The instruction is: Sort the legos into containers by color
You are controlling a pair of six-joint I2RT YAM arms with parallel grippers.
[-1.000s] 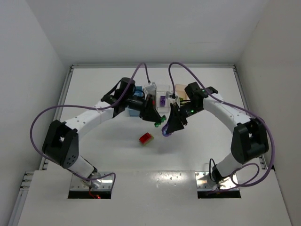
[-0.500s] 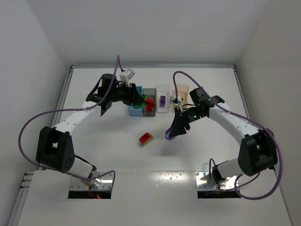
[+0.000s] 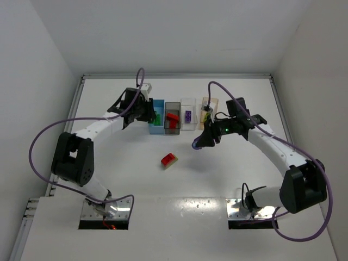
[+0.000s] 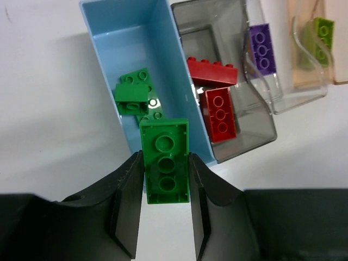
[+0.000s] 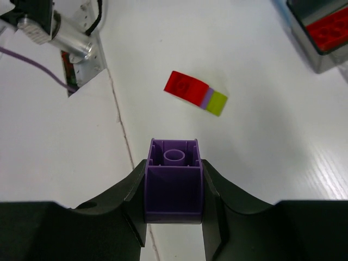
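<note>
My left gripper [image 3: 148,112] is shut on a green brick [image 4: 165,161], held over the near end of the blue bin [image 4: 109,32], which holds other green bricks [image 4: 132,93]. Beside it, the dark grey bin [image 4: 217,16] holds red bricks [image 4: 220,111], the clear bin [image 4: 283,100] a purple brick [image 4: 262,48], and the pale orange bin [image 4: 337,76] a lime brick [image 4: 323,33]. My right gripper [image 3: 198,144] is shut on a purple brick [image 5: 174,185], above the table in front of the bins. A red, purple and lime stack [image 3: 169,160] lies on the table and shows in the right wrist view [image 5: 194,92].
The four bins stand in a row at the table's middle back, blue [image 3: 157,103] leftmost. White walls enclose the table on three sides. The arm's metal base plate [image 5: 70,43] sits at the near edge. Purple cables loop over both arms.
My left gripper has swung left from the middle of the table to the blue bin with the green brick. My right gripper has moved slightly up and right with the purple brick.
</note>
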